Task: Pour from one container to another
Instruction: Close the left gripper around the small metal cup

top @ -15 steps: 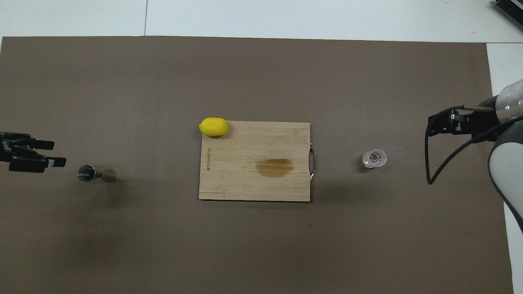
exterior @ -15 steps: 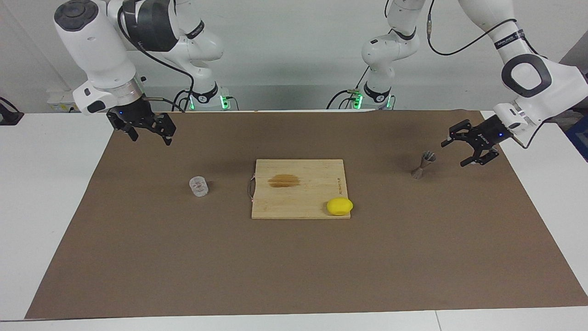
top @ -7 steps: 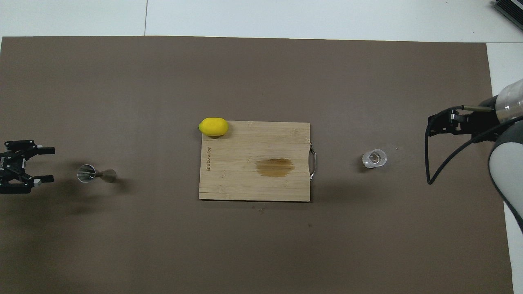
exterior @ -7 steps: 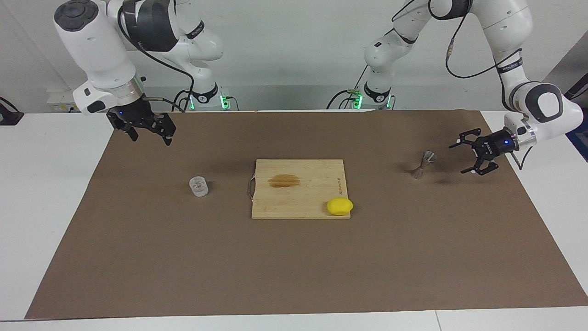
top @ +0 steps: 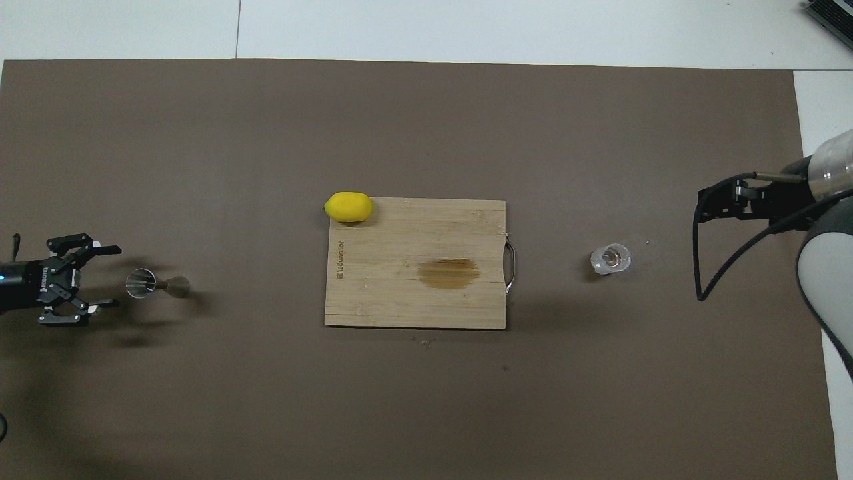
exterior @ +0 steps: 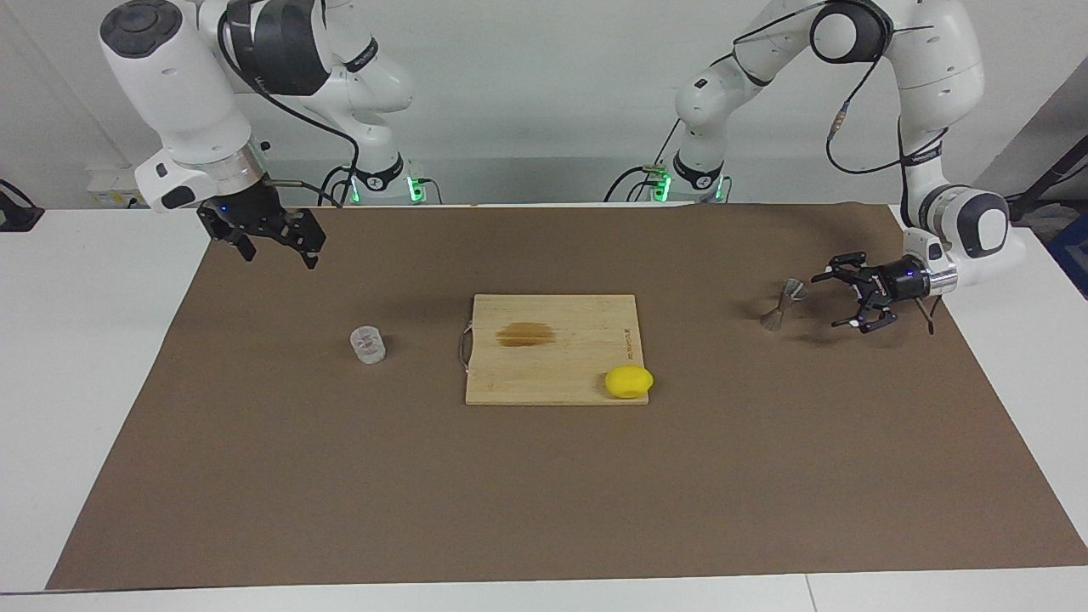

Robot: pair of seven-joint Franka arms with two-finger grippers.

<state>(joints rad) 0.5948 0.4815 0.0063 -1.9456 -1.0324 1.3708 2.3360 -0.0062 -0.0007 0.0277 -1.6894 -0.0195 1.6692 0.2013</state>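
Observation:
The small clear ribbed cup [exterior: 367,344] stands on the brown mat toward the right arm's end; it also shows in the overhead view [top: 610,259]. The silver hourglass jigger [exterior: 782,304] stands toward the left arm's end, seen too in the overhead view [top: 154,285]. My left gripper [exterior: 837,299] is low, turned sideways and open, close beside the jigger without touching it; in the overhead view [top: 106,277] its fingers point at the jigger. My right gripper [exterior: 276,248] hangs open above the mat, nearer to the robots than the cup, and waits.
A wooden cutting board [exterior: 552,348] with a brown stain lies mid-table between cup and jigger. A yellow lemon [exterior: 629,381] sits at its corner farthest from the robots, toward the left arm's end. The brown mat [exterior: 544,493] covers the white table.
My left gripper has dropped lower, turned to point sideways and come closer to the jigger. The right arm, cup and jigger have not moved.

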